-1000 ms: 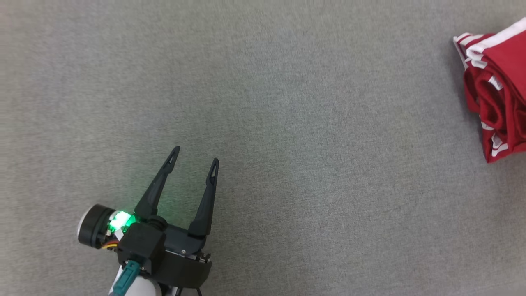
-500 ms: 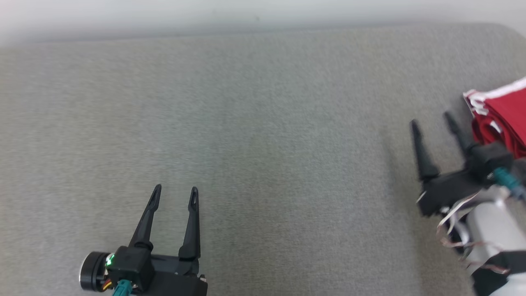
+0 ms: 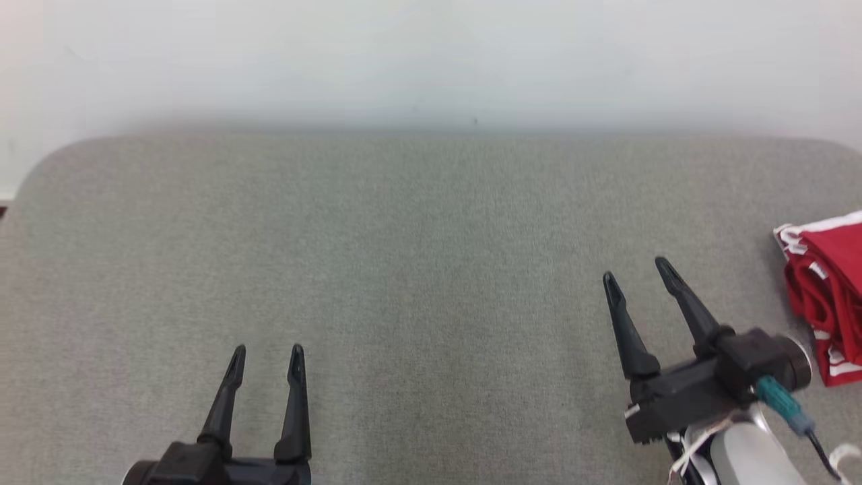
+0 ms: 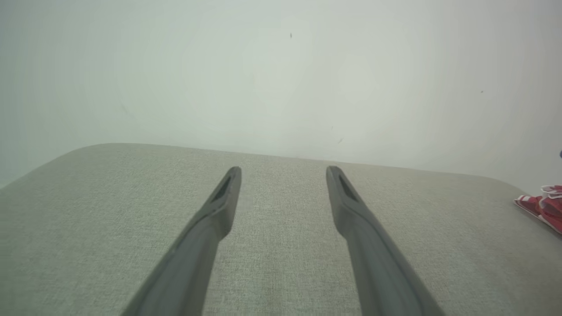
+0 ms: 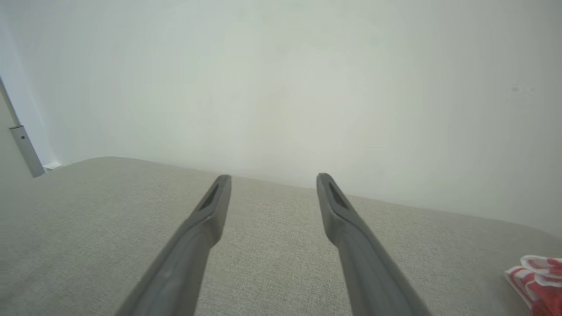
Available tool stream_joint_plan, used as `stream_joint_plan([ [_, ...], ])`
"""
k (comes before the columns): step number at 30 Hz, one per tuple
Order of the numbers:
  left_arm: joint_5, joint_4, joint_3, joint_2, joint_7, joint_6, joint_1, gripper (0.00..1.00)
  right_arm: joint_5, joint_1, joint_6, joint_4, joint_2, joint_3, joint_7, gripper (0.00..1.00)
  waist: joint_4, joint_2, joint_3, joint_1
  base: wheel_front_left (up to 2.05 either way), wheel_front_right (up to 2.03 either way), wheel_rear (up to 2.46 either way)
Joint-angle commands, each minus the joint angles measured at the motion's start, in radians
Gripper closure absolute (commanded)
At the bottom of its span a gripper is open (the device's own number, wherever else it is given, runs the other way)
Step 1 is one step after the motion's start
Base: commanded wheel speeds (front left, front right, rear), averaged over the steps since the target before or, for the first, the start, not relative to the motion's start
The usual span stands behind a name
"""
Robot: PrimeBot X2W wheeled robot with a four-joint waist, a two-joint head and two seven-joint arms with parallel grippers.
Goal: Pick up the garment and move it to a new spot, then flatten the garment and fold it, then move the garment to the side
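Far left in the right wrist view stands a pole [image 5: 22, 145]; left fingers [image 3: 295, 404], right fingers [image 3: 627, 337] released.

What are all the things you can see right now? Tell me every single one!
table: one, grey cloth top, spread in front of the robot
garment: one, red with white stripes, folded at the table's right edge
wall: one, pale, behind the table
pole: one, grey metal, past the table's edge, far left of the right wrist view
left pincer: one, dark, open, lower left over the table
right pincer: one, dark, open, lower right, near the garment, not touching it
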Motion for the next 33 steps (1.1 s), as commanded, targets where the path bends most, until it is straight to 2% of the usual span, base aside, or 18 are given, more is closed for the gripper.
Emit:
stream_joint_plan([
  [1, 0.012, -0.01, 0.005, -0.002, -0.003, -0.002, 0.027, 0.0, -0.016, 0.041, -0.003, -0.037, 0.023, -0.024, 0.0, 0.0, 0.019, 0.0001, -0.055, 0.0003, 0.0, 0.0, 0.0],
  [7, 0.04, -0.019, 0.008, -0.002, -0.003, 0.006, 0.073, 0.0, -0.056, 0.17, -0.003, -0.129, 0.093, -0.1, 0.0, 0.0, 0.013, 0.0001, -0.097, 0.0003, 0.0, 0.0, 0.0],
  [10, 0.071, -0.024, 0.005, -0.002, -0.003, 0.003, 0.091, 0.0, -0.073, 0.229, -0.003, -0.152, 0.109, -0.104, 0.0, 0.0, 0.005, 0.0001, -0.113, 0.0003, 0.0, 0.0, 0.0],
  [21, 0.068, -0.002, -0.001, -0.002, -0.003, 0.003, 0.135, 0.0, -0.081, 0.337, -0.003, -0.163, 0.126, -0.131, 0.0, 0.0, -0.019, 0.0001, -0.147, 0.0003, 0.0, 0.0, 0.0],
  [33, 0.061, 0.034, -0.005, -0.002, -0.003, 0.008, 0.145, 0.0, -0.076, 0.359, -0.003, -0.154, 0.139, -0.146, 0.0, 0.0, -0.02, 0.0001, -0.168, 0.0003, 0.0, 0.0, 0.0],
])
